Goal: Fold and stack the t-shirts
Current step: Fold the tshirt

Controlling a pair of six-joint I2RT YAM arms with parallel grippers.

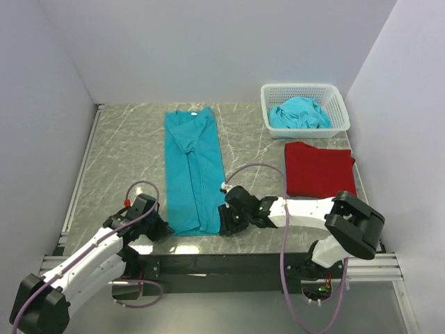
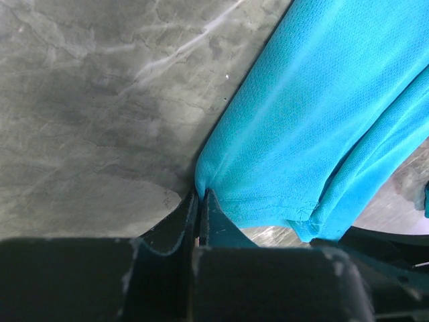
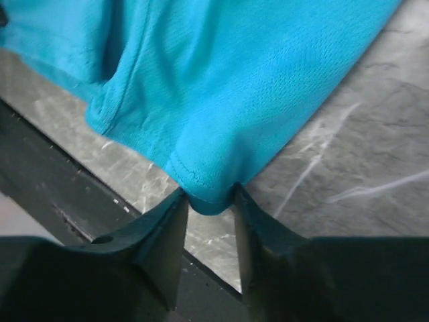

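The left pincer (image 2: pixel 199 196) pinches the teal t-shirt (image 1: pixel 191 167) at 7 o'clock; the right pincer (image 3: pixel 209 194), spread at 5 o'clock, could lose its corner

The right pincer (image 3: pixel 209 196) stands with its jaws apart. A hemmed corner of the teal t-shirt (image 3: pixel 221 87) bulges between the dark fingertips (image 3: pixel 167 228), touching both. The cloth lies rumpled on the grey marbled surface (image 3: pixel 348 168), beside a dark edge rail (image 3: pixel 53 181).
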